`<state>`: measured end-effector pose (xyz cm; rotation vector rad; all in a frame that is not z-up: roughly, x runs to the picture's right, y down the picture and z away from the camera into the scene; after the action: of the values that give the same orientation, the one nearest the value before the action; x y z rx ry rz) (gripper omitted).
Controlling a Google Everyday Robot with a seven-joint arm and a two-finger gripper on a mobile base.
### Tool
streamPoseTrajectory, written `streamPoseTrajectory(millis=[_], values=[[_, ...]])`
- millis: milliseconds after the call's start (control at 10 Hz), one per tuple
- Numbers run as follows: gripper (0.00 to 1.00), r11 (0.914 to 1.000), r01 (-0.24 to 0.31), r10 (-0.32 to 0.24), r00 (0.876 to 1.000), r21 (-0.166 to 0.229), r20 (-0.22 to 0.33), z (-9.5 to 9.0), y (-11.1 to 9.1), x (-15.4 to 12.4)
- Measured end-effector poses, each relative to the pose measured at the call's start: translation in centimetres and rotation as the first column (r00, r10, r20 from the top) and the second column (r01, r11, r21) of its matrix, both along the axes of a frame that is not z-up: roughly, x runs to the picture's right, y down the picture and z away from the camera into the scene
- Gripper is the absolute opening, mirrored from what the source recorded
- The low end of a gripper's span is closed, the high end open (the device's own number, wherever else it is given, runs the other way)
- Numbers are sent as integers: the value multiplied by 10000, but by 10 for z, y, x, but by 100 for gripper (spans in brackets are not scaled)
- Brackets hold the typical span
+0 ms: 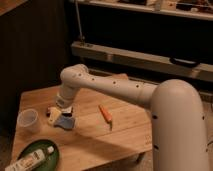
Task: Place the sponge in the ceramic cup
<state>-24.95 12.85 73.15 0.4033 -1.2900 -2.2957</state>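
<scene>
The blue sponge (64, 122) lies flat on the wooden table (90, 135), left of centre. My gripper (62, 112) hangs at a slant right over the sponge, at or just above it. The ceramic cup (27, 120), pale and translucent-looking, stands upright near the table's left edge, a short way left of the sponge and gripper. My white arm (115, 87) reaches in from the right.
An orange carrot-like piece (105, 113) lies mid-table, right of the sponge. A green plate (47, 159) with a white bottle (30, 160) on it sits at the front left corner. A small yellowish piece is part of the gripper. Dark shelving stands behind the table.
</scene>
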Motion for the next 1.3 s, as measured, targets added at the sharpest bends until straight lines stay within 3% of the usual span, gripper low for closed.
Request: streamPoseTrajectory(millis=[500, 1000, 1300], values=[[80, 9984, 438, -447, 9987, -367, -230, 12, 33, -8], [80, 9977, 351, -387, 9973, -587, -628, 33, 46, 3], [80, 9948, 747, -804, 9932, -691, -842, 46, 57, 1]])
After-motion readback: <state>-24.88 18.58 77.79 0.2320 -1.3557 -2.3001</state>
